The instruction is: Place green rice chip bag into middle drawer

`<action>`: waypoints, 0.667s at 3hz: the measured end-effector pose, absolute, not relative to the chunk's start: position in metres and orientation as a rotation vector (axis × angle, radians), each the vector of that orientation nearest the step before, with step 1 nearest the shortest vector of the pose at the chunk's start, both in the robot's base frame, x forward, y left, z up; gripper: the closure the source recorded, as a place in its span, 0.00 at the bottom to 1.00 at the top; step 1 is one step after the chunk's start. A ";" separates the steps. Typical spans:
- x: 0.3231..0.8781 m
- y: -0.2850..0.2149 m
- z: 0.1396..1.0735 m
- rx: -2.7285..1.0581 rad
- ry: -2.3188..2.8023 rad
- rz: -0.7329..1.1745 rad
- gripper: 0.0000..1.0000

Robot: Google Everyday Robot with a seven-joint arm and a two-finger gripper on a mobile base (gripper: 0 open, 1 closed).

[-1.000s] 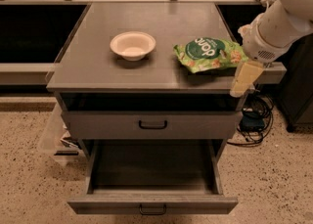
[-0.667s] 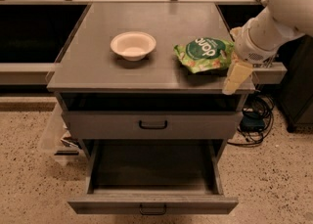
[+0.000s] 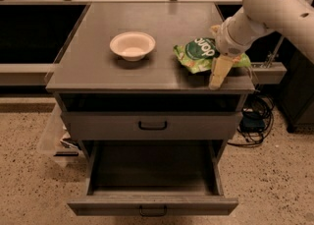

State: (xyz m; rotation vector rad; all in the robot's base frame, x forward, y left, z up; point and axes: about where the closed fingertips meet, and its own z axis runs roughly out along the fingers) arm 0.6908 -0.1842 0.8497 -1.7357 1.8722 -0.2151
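Note:
The green rice chip bag lies on the right part of the grey cabinet top, logo up. My gripper is at the bag's right end, open. One yellowish finger hangs down at the near side by the cabinet's front edge, and the other shows behind the bag. The white arm reaches in from the upper right and covers the bag's right end. The middle drawer is pulled out and shows a dark interior with nothing in it.
A cream round bowl stands on the cabinet top left of the bag. The drawer above is shut. Cables lie on the floor at the right, and a plastic bin stands at the left.
My arm has moved left, bringing the gripper from beyond the cabinet's right edge in over the bag's right end. The bag, bowl and drawer have not moved.

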 end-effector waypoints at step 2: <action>0.690 -0.185 0.851 -1.737 1.871 -0.214 0.43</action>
